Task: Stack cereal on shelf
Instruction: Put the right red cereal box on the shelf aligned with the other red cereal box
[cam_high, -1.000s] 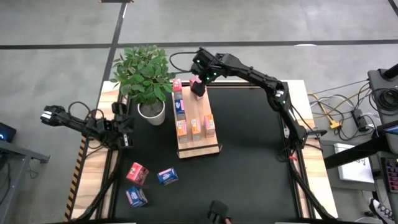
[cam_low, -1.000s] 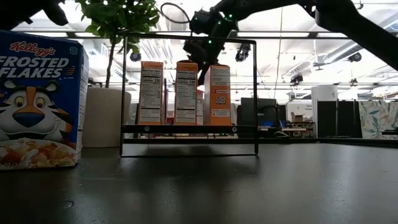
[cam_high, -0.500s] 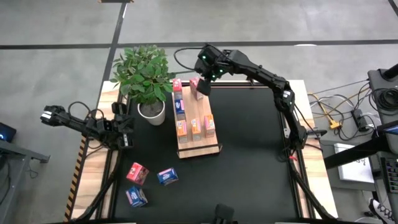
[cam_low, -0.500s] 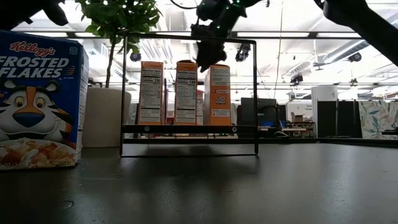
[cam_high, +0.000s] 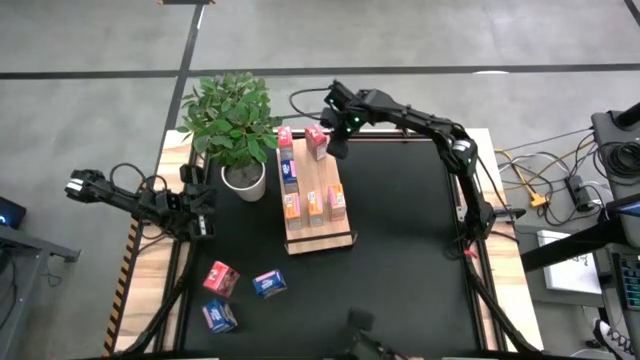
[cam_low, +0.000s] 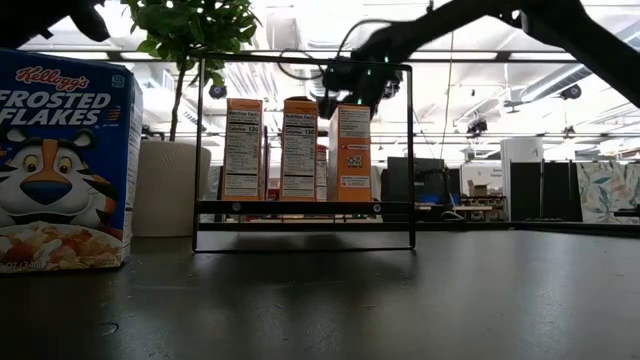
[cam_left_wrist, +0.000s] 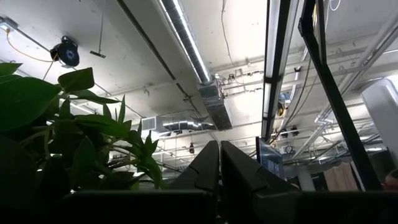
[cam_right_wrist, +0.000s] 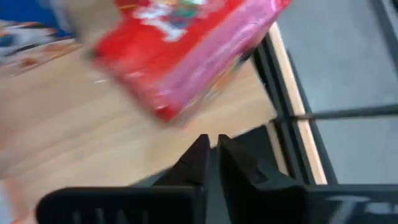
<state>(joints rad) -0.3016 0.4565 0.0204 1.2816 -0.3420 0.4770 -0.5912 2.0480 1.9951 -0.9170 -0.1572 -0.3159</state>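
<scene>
Shelf (cam_high: 318, 205) lies long-ways near the middle of the black bench (cam_high: 400, 260), its wire-framed lip toward the near end. On it stand several cereal boxes: a pink-red one (cam_high: 285, 137) at the far left, blue ones (cam_high: 290, 172) in front of it in the same row, an orange one (cam_high: 292, 206) nearer, and two more orange boxes (cam_high: 326, 203) side by side toward the right. A further pink-red box (cam_high: 317, 141) sits at the far end of the shelf, right of the first.

Right gripper (cam_high: 338, 147) hangs just right of that far pink-red box, at the shelf's far right edge; its jaws are closed together and hold nothing. In the right wrist view the pink-red box (cam_right_wrist: 186, 46) lies tilted on the light wood beyond the closed fingers (cam_right_wrist: 200, 163), apart from them.

Left gripper (cam_high: 78, 186) waits at the left edge of the bench, well apart from the shelf, jaws closed and empty; its wrist view shows the fingers (cam_left_wrist: 208, 168) pressed together under plant leaves (cam_left_wrist: 68, 134).

Three boxes remain on the bench near the left corner: a pink-red one (cam_high: 221, 278), a blue one (cam_high: 270, 283) and another blue one (cam_high: 219, 316). A potted plant (cam_high: 236, 125) stands left of the shelf.
</scene>
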